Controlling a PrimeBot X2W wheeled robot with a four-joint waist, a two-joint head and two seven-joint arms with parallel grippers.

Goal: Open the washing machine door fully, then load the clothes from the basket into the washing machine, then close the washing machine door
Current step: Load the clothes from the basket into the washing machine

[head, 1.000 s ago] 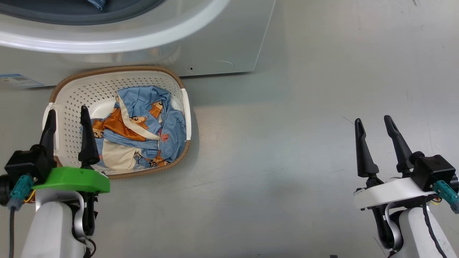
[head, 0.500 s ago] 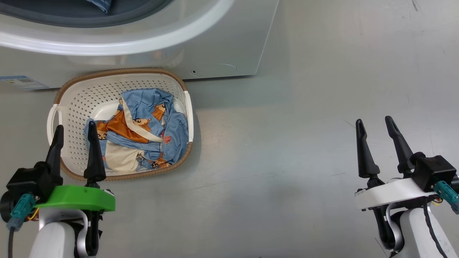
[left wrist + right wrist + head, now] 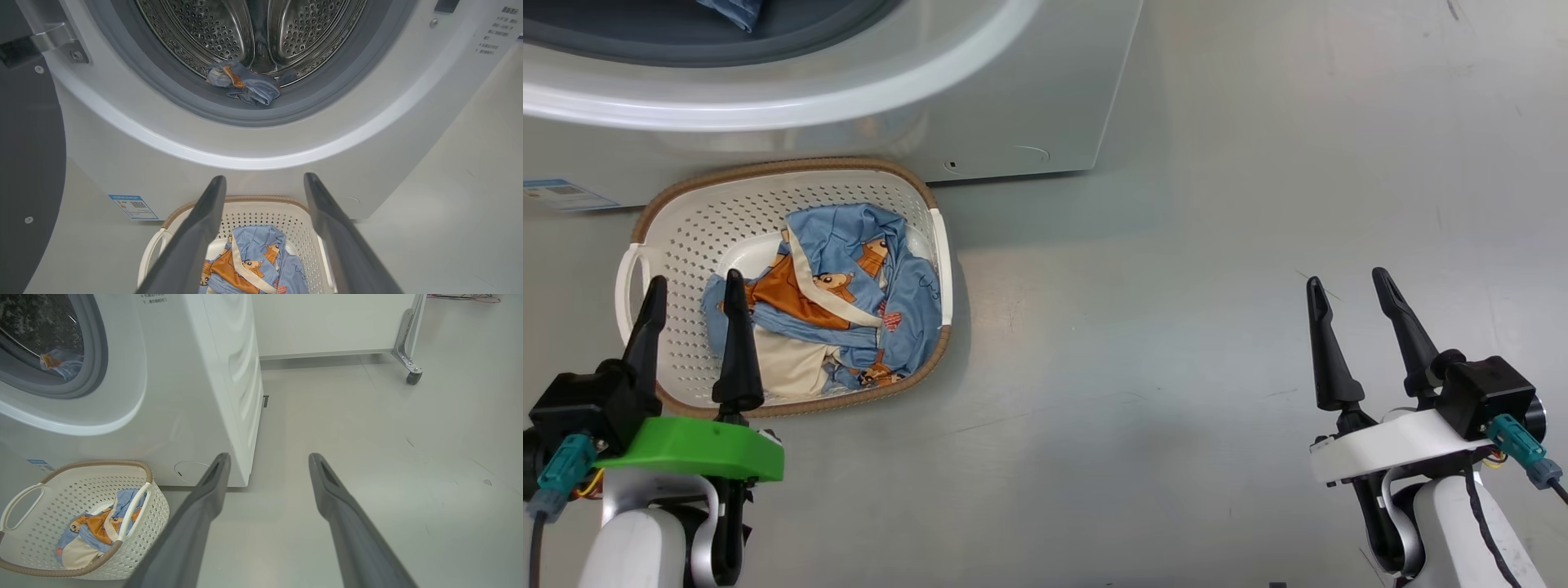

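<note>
While the left tool (image 3: 694, 282) gapes, the clothes (image 3: 833, 318) lie in the basket (image 3: 768, 167) below.

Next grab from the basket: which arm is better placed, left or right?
Left. The left gripper is open and aimed at the basket, the clothes lying between its fingers in the left wrist view. The right gripper, also open, points at the floor well to the basket's side.

The right pincer (image 3: 268, 457) has its two dark fingers spread wide over the grey floor (image 3: 367, 457), holding nothing. On its left stands the white washing machine (image 3: 196, 396), with blue cloth (image 3: 61, 363) in its drum (image 3: 36, 330). In front sits the basket (image 3: 157, 506), with bear-print clothes (image 3: 94, 526) inside.
</note>
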